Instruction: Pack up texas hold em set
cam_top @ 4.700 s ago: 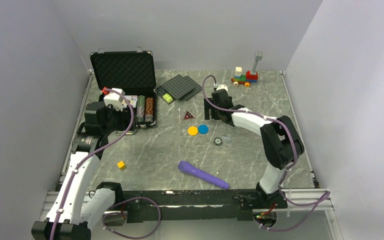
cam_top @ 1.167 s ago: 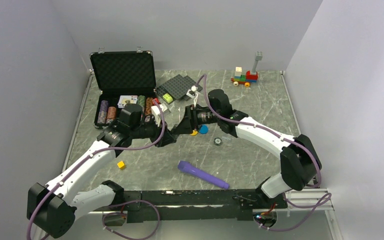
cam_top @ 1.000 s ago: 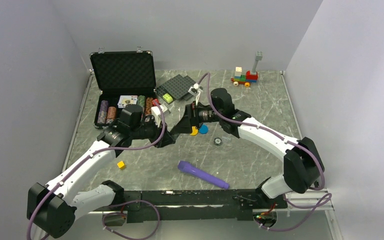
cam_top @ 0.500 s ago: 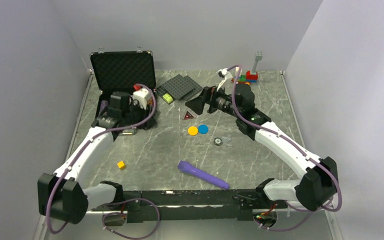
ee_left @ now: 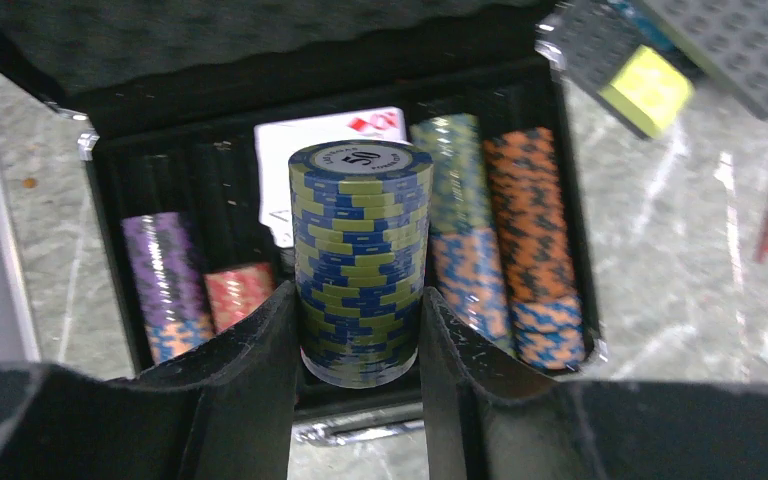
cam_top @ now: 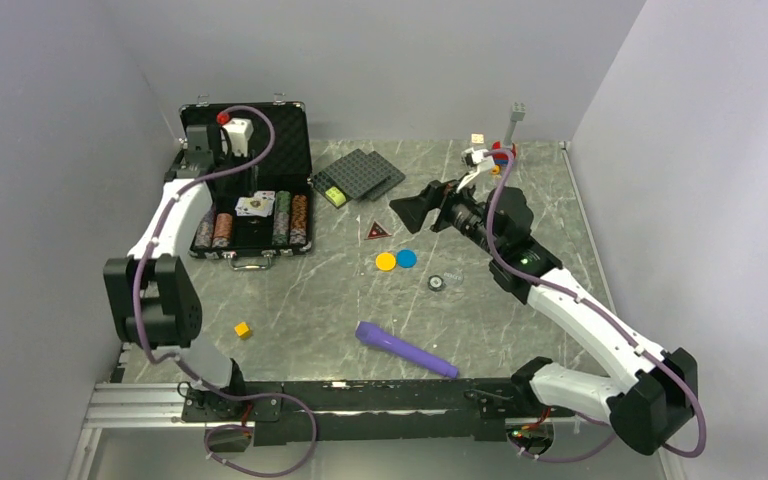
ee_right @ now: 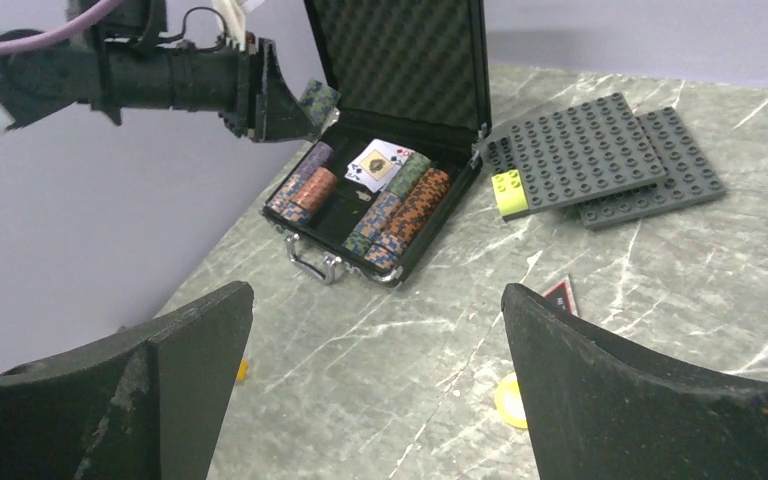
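Observation:
The black case (cam_top: 245,140) stands open at the back left, with its foam lid up. Its tray holds striped chip stacks (cam_top: 282,220) and playing cards (cam_top: 256,205). My left gripper (ee_left: 358,295) is shut on a green-and-blue chip stack (ee_left: 360,250) and holds it above the tray. The stack also shows in the right wrist view (ee_right: 318,100), in front of the lid. My right gripper (cam_top: 412,212) is wide open and empty, raised above the table. The dark red triangle (cam_top: 378,231), yellow disc (cam_top: 386,262) and blue disc (cam_top: 406,258) lie on the table near it.
Dark grey studded plates (cam_top: 360,175) with a yellow-green brick (cam_top: 334,195) lie right of the case. A purple cylinder (cam_top: 405,350) lies near the front. A small yellow cube (cam_top: 243,329) and a small black ring (cam_top: 436,283) lie loose. A brick train (cam_top: 500,150) stands behind the right arm.
A second ago both grippers met mid-table. Since then the left arm has swung back and up over the case with the chip stack. The right gripper has pulled back to the right.

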You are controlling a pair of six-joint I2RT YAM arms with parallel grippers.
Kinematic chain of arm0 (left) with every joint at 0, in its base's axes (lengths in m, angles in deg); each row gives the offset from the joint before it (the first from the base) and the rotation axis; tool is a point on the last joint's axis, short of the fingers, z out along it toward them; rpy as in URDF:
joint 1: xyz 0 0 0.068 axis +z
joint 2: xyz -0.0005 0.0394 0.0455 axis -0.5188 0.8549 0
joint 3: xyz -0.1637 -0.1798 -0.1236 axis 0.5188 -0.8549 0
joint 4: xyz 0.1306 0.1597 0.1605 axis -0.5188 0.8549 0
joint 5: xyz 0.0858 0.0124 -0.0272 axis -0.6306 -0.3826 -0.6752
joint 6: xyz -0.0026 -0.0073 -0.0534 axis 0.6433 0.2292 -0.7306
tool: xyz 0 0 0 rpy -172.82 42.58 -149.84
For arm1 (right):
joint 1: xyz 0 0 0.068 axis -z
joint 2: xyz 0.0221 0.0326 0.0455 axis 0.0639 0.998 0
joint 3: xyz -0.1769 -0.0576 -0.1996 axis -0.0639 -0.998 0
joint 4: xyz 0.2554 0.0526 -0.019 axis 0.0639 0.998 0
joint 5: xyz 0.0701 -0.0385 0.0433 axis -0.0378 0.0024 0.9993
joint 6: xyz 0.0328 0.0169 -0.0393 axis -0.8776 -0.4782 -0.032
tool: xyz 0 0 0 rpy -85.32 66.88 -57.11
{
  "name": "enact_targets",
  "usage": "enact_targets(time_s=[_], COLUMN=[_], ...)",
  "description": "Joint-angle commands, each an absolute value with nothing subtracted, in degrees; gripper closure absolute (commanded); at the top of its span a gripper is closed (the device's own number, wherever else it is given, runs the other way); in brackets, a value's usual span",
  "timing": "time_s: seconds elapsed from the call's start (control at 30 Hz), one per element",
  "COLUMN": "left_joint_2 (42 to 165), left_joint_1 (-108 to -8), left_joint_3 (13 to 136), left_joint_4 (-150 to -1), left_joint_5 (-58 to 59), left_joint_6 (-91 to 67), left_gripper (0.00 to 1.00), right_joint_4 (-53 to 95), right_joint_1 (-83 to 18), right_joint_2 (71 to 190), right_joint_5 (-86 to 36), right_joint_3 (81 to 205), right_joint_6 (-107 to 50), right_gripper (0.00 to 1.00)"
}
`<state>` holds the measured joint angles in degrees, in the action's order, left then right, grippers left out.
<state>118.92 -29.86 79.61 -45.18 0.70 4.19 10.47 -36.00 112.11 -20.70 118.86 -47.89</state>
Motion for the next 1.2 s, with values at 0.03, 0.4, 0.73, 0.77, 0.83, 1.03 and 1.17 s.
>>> enact_targets(time_s=[0.03,0.4,0.73,0.77,0.83,1.03,1.17], left_joint_2=[126.06,138.11,142.92,143.09,143.44,144.30,144.96], left_joint_1=[-25.89,-21.36,-20.86,-20.80,-20.58,-20.30,-20.15], left_joint_3=[90.04,96.55,97.87,97.80,97.65,96.99,96.90], left_joint_4=[-43.62,-42.53,-43.30,-43.50,-43.67,-43.82,-43.57], left_joint_5=[-1.69,-0.88,-0.99,-1.24,-1.38,-3.22,-4.32], left_joint_6=[7.73,8.73,8.46,8.50,8.36,8.36,8.50], left_gripper=[1.00,1.00,1.00,1.00,1.00,1.00,1.00], right_joint_4=[9.35,9.48,8.60,8.55,8.55,8.37,8.42], right_joint_1=[-35.95,-35.72,-35.69,-35.70,-35.74,-35.70,-35.75], right_joint_2=[106.89,104.47,105.53,105.49,105.44,105.62,105.55], right_joint_5=[-23.82,-26.00,-24.54,-24.55,-24.57,-24.18,-24.06], right_joint_3=[117.39,116.36,116.54,116.50,116.51,116.40,116.32], right_joint_6=[-44.83,-44.17,-45.08,-45.09,-45.09,-45.23,-45.19], right_gripper=[0.00,0.00,0.00,0.00,0.00,0.00,0.00])
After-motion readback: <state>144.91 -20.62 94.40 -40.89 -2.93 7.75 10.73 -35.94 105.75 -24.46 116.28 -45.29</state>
